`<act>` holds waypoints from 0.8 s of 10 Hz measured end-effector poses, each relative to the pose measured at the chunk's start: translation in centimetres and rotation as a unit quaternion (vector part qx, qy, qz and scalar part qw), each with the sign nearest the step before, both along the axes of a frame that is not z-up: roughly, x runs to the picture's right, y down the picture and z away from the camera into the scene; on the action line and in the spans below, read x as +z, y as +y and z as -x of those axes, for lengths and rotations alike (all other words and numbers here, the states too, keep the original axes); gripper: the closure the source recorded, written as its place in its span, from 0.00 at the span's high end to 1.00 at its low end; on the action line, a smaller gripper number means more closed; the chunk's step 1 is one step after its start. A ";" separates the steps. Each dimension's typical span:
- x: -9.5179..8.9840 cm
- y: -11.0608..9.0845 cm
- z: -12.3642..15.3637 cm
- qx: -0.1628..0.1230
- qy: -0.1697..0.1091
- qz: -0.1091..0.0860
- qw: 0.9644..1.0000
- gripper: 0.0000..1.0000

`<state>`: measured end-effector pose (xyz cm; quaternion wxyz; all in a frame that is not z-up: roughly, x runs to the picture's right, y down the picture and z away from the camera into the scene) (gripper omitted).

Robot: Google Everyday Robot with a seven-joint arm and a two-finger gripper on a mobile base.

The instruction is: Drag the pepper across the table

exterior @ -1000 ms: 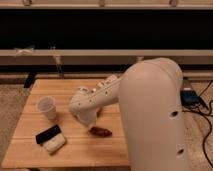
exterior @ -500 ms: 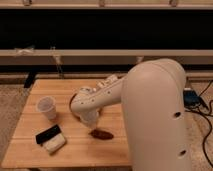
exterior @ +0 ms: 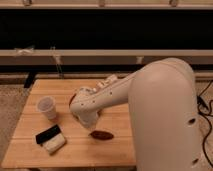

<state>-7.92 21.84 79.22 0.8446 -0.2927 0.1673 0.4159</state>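
The pepper [exterior: 101,135] is a small dark red-brown pod lying flat on the light wooden table [exterior: 30,155], near its front middle. My white arm reaches in from the right across the table. The gripper [exterior: 90,123] hangs at the arm's end, just above and left of the pepper, close to its left end. It does not touch the pepper. The arm hides most of the orange bowl [exterior: 73,99] behind the wrist.
A white cup [exterior: 47,107] stands at the table's left. A black-and-white block [exterior: 50,139] lies at the front left. A dark wall with rails runs behind the table. Cables lie on the floor at the right [exterior: 206,107].
The pepper has slid a little towards the front right of the table, and the gripper has followed it the same way. The cup and the block have not moved.
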 end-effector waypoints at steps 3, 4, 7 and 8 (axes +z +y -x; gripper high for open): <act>-1.0 1.1 0.9 -0.019 -0.017 0.004 1.000 0.62; -1.1 1.3 1.0 -0.022 -0.018 0.006 1.000 0.72; -1.4 2.0 1.5 -0.039 -0.023 0.004 0.999 0.80; -1.4 2.2 1.6 -0.045 -0.025 0.003 0.999 0.80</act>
